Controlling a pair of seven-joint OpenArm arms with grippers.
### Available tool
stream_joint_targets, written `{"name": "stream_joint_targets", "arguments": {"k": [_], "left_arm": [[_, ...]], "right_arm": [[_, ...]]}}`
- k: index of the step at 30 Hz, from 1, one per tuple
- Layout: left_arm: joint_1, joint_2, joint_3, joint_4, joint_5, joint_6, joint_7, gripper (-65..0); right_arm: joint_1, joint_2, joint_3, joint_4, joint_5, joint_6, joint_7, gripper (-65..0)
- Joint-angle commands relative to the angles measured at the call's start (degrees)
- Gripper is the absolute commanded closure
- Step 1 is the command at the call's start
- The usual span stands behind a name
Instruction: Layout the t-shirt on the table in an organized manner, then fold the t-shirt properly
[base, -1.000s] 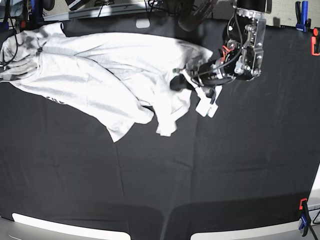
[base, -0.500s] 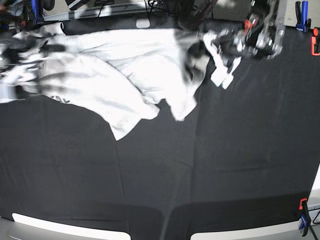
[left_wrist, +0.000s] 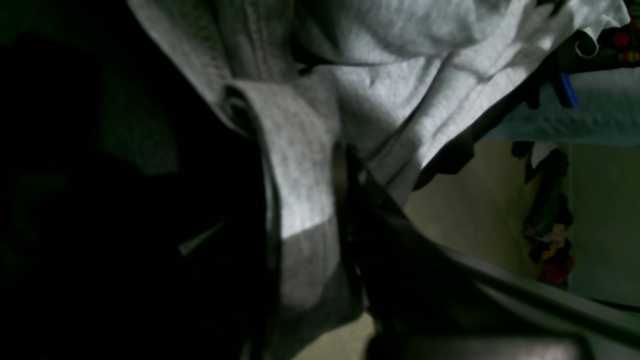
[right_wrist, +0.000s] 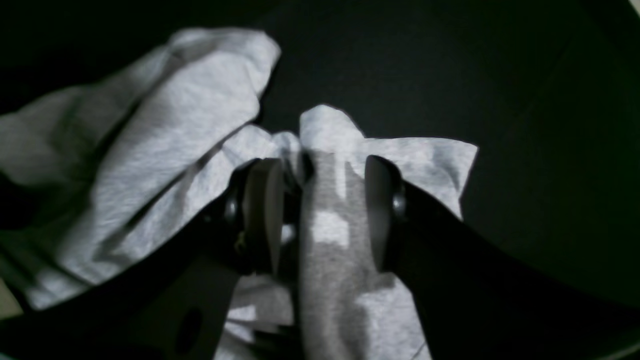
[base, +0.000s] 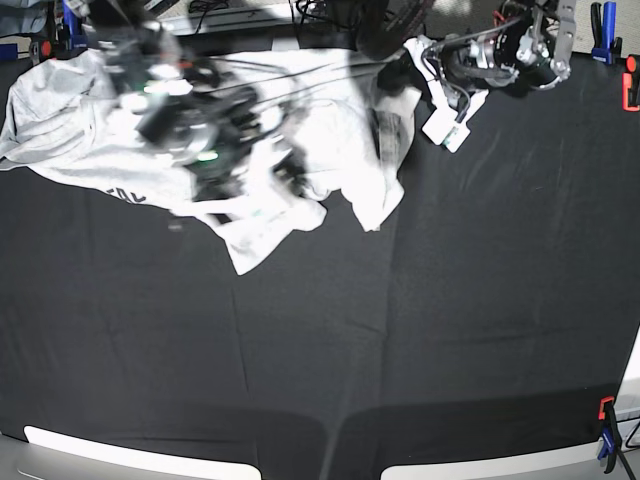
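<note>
The light-grey t-shirt (base: 330, 120) lies crumpled across the far left of the black table (base: 420, 330), with dark lettering showing at its lower left edge. My left gripper (base: 400, 72) is at the far edge, shut on a fold of the t-shirt (left_wrist: 305, 200) that is pinched between its dark fingers. My right gripper (base: 265, 175) is blurred over the shirt's middle. In the right wrist view that gripper (right_wrist: 322, 210) is open, its fingers (right_wrist: 265, 215) straddling a raised ridge of the t-shirt (right_wrist: 330, 240).
Blue and red clamps (base: 607, 25) sit at the far right corner, and another clamp (base: 607, 430) is at the near right edge. Cables and gear line the far edge. Bare black cloth covers the near half of the table.
My left gripper has pulled its hold on the shirt up and right toward the far edge. My right arm has swept in from the left over the shirt.
</note>
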Motion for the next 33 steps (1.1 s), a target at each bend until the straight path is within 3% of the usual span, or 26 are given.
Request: {"name": "stream_joint_targets", "arguments": {"k": [1, 5, 13, 15, 18, 20, 27, 33], "left_arm": [[0.3, -0.2, -0.2, 1.0, -0.7, -0.2, -0.1, 0.0], [0.3, -0.2, -0.2, 1.0, -0.7, -0.2, -0.1, 0.0], [0.3, -0.2, -0.2, 1.0, -0.7, -0.2, -0.1, 0.0], [0.3, -0.2, -0.2, 1.0, -0.7, -0.2, -0.1, 0.0], [0.4, -0.2, -0.2, 1.0, -0.4, -0.2, -0.1, 0.0], [0.3, -0.2, -0.2, 1.0, 1.5, -0.2, 0.2, 0.0], [0.3, -0.2, -0.3, 1.0, 5.8, -0.2, 0.1, 0.0], [0.4, -0.3, -0.6, 1.0, 5.7, -0.2, 1.4, 0.0]], "right_arm": [[1.2, 0.4, -1.4, -0.2, -2.6, -1.6, 0.6, -26.1], [2.1, 0.3, -5.2, -4.7, -8.2, -4.5, 1.1, -26.1], [2.8, -3.3, -5.5, -13.4, -10.8, -4.7, 4.0, -24.8], [2.8, -4.6, -5.5, -14.6, -13.5, -4.7, 4.1, -17.0], [2.8, -5.5, -5.5, -14.2, -18.8, -4.7, 4.1, 0.0], [2.7, -5.2, -5.5, -12.3, -23.0, -4.7, 3.7, 0.0], [2.8, 2.6, -3.6, -0.3, -26.5, -6.6, -0.8, 0.0], [2.4, 7.5, 10.7, 1.7, -23.0, -6.8, -2.3, 0.0]]}}
